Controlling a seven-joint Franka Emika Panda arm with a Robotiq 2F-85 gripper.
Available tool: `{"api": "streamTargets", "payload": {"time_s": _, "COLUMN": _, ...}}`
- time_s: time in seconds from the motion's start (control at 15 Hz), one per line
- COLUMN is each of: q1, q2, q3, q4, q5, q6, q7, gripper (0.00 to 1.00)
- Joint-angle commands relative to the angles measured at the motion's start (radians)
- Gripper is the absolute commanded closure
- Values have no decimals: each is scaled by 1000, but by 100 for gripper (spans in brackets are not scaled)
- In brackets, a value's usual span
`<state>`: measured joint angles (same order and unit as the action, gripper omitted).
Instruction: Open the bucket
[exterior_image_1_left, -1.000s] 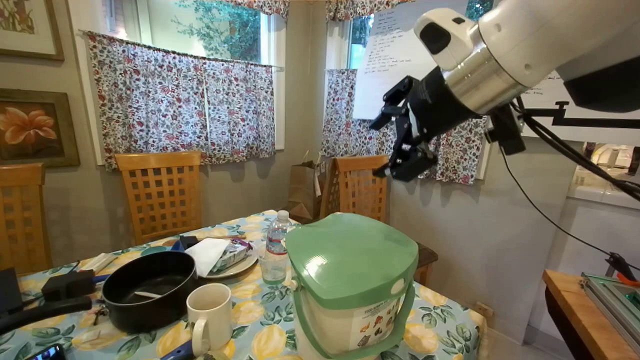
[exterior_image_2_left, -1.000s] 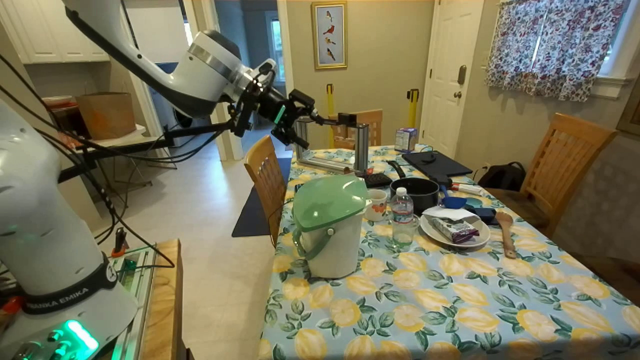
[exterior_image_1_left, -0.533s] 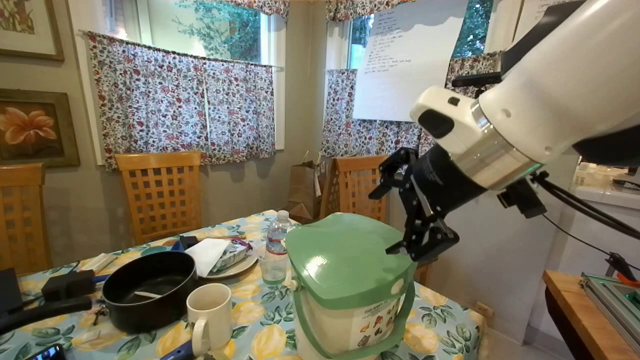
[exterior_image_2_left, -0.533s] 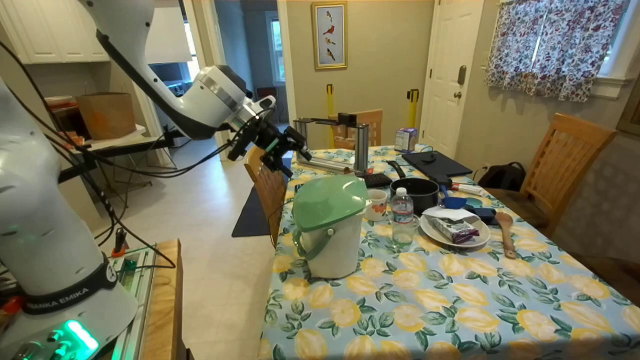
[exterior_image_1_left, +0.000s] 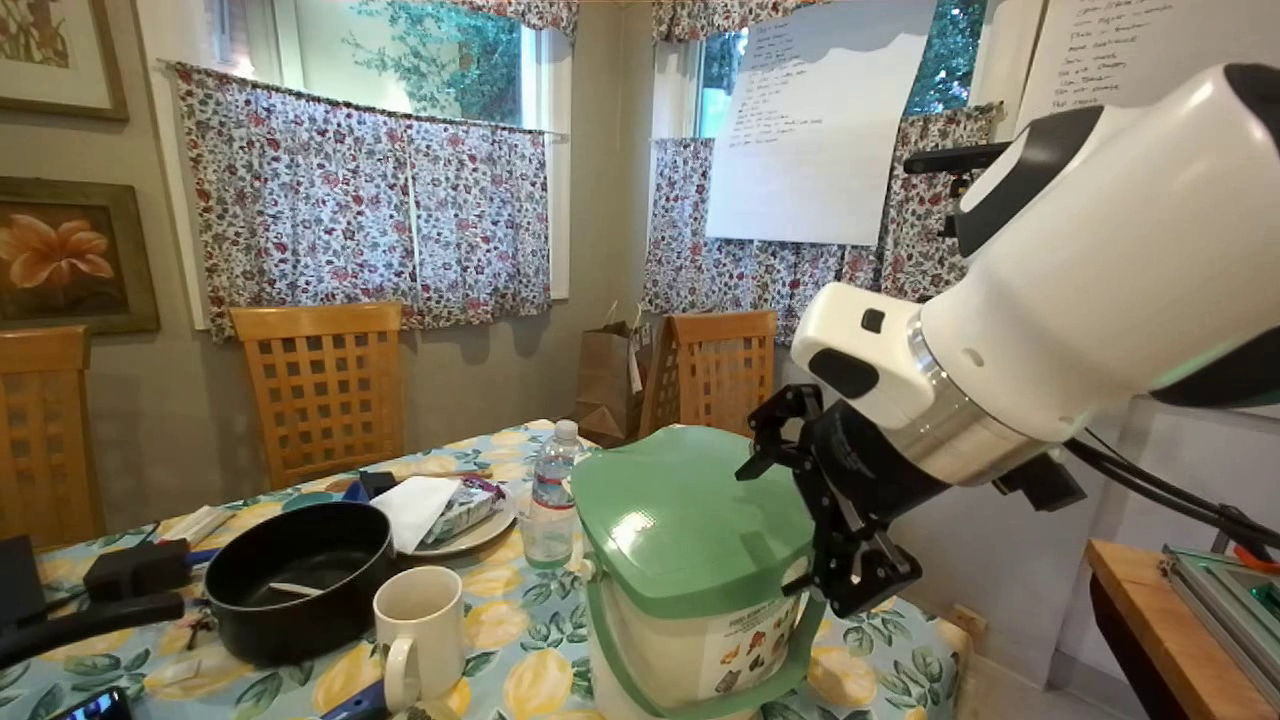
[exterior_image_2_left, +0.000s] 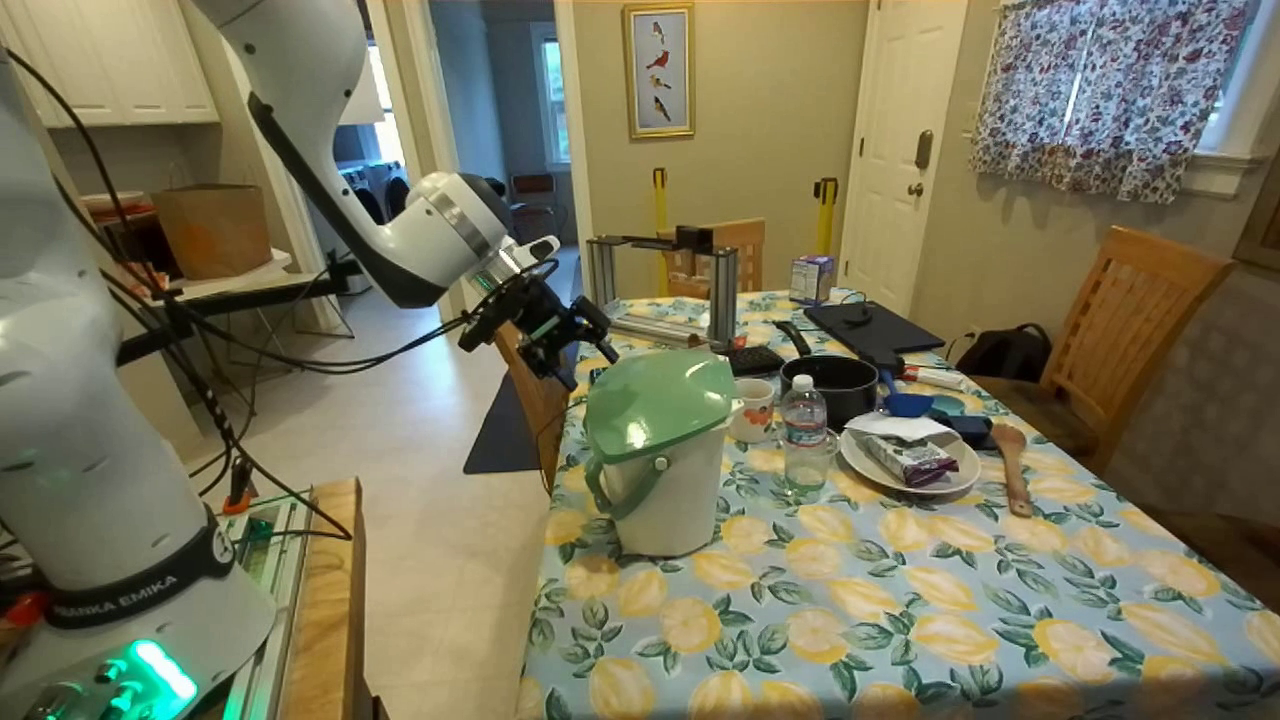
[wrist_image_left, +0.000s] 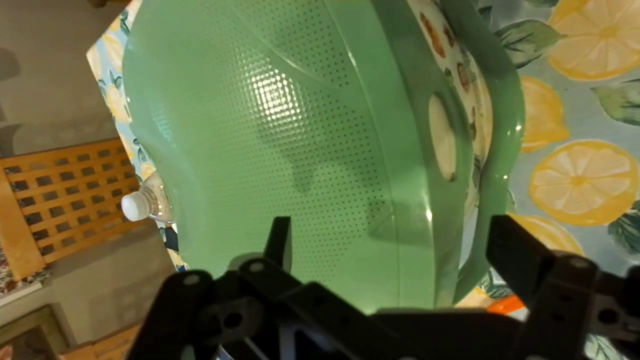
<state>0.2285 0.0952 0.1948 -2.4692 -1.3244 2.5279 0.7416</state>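
The bucket is a cream-white bin with a closed green lid and a green handle hanging down. It stands upright on the table in both exterior views, bucket (exterior_image_1_left: 670, 535) and bucket (exterior_image_2_left: 665, 450). Its green lid (wrist_image_left: 280, 150) fills much of the wrist view, with a pale oval tab on the front rim. My gripper (exterior_image_1_left: 772, 530) is open and empty at the lid's edge on the robot's side; the gripper (exterior_image_2_left: 592, 370) is tilted downward. In the wrist view the fingers of the gripper (wrist_image_left: 389, 232) lie either side of the lid's rim. Contact cannot be told.
A water bottle (exterior_image_1_left: 551, 495) stands close beside the bucket. A white mug (exterior_image_1_left: 425, 630), a black pan (exterior_image_1_left: 300, 590) and a plate (exterior_image_2_left: 955, 480) with a package are on the lemon-print tablecloth (exterior_image_2_left: 830, 600). A metal frame (exterior_image_2_left: 722, 300) stands farther back.
The arm has come down from above the bucket, and the open gripper is now beside the lid's rim. The bucket has not moved and its lid stays closed.
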Motion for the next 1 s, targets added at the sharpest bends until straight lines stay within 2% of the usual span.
{"api": "streamTargets", "payload": {"time_s": 0.0, "q1": 1, "q2": 63, "q3": 7, "q4": 45, "q5": -27, "q6": -10, "q7": -7, "gripper": 0}}
{"api": "streamTargets", "payload": {"time_s": 0.27, "q1": 21, "q2": 96, "q3": 13, "q4": 71, "q5": -97, "q6": -61, "q7": 42, "gripper": 0}}
{"api": "streamTargets", "payload": {"time_s": 0.53, "q1": 61, "q2": 117, "q3": 42, "q4": 91, "q5": -215, "q6": -195, "q7": 121, "gripper": 0}}
{"api": "streamTargets", "payload": {"time_s": 0.93, "q1": 80, "q2": 170, "q3": 80, "q4": 111, "q5": -230, "q6": -293, "q7": 140, "gripper": 0}}
